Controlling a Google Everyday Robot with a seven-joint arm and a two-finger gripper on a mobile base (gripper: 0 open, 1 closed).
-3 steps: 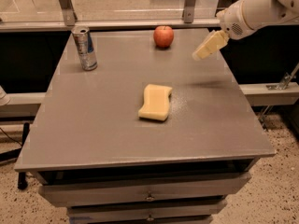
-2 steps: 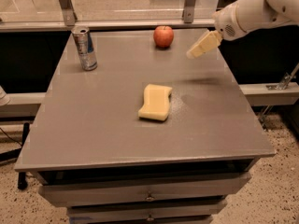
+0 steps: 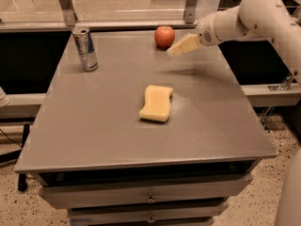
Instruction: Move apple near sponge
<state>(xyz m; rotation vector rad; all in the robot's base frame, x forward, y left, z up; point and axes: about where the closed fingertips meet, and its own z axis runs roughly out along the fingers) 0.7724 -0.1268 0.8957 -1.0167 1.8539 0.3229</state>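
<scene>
apple (image 3: 164, 36) at worktop (image 3: 94, 121) far edge, well apart from sponge (image 3: 156, 103) | sponge flat mid-worktop, long axis near-to-far | claw (image 3: 173, 51) hovering just right of apple, grip can't tell | can (image 3: 85, 48) upright far-left

The gripper (image 3: 172, 52) hangs over the far side of a grey table (image 3: 94, 121) with drawers (image 3: 117, 195). Behind it runs a metal rail (image 3: 122, 25); below, speckled floor (image 3: 256, 204).

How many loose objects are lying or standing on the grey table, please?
3: the apple at the far edge, the can far left, the sponge near the middle. None seems hidden. The end effector hovers beside the apple.
</scene>
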